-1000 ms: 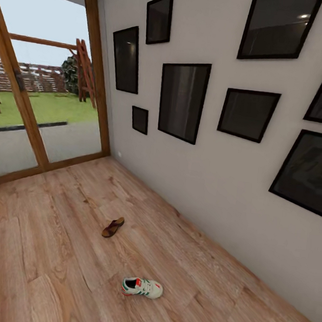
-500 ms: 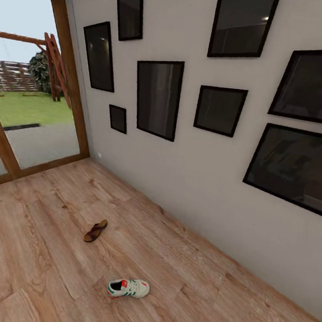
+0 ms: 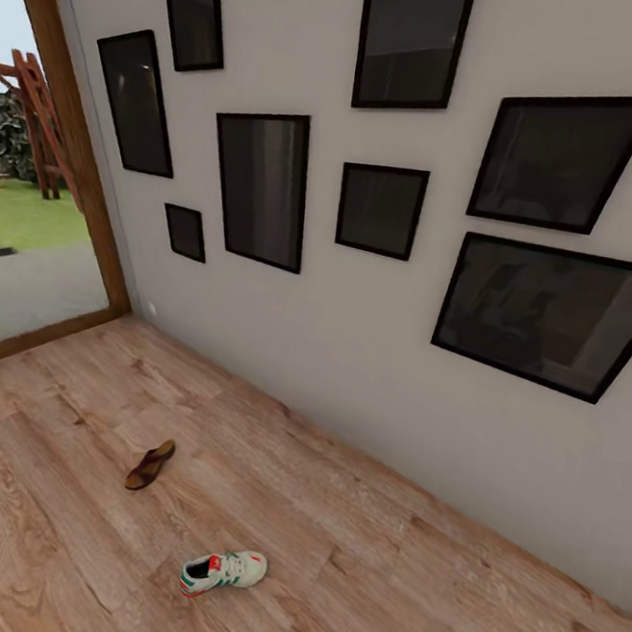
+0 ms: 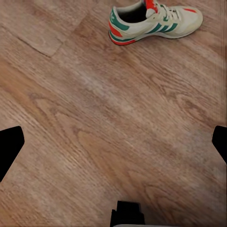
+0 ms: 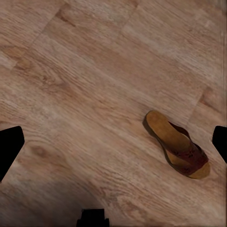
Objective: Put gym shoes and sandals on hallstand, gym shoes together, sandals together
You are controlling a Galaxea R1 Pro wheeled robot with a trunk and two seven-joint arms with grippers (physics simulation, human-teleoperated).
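Head view: corridor floor (image 3: 349, 571), light wood-grain planks, meets a grey wall (image 3: 352, 339) along a line running from upper left down to lower right. Wall carries eight dark framed pictures (image 3: 261, 187). At far left, a wood-framed glass door (image 3: 47, 194) w/ lawn outside.

One gym shoe (image 3: 223, 572), white w/ green stripes and red-orange tongue, lies upright on the planks toward the bottom, toe pointing right. One brown sandal (image 3: 150, 464) lies further from the camera and slightly left, well apart from the shoe and from the wall. Bare floor on all sides of both; widest open stretch is to the right, betw. shoe and wall base.

Left wrist view: left gripper (image 4: 113, 144) hangs over bare planks, fingertips (image 4: 10, 146) dark at the two side edges, spread wide, nothing betw. them. Gym shoe (image 4: 153, 21) sits beyond the fingers, near the frame edge, not touched.

Right wrist view: right gripper (image 5: 113, 144) likewise spread wide and holding nothing, fingertips (image 5: 9, 146) at the side edges. A sandal (image 5: 177, 150), tan insole up, brown straps, lies on the planks nearer one fingertip, clear of both.
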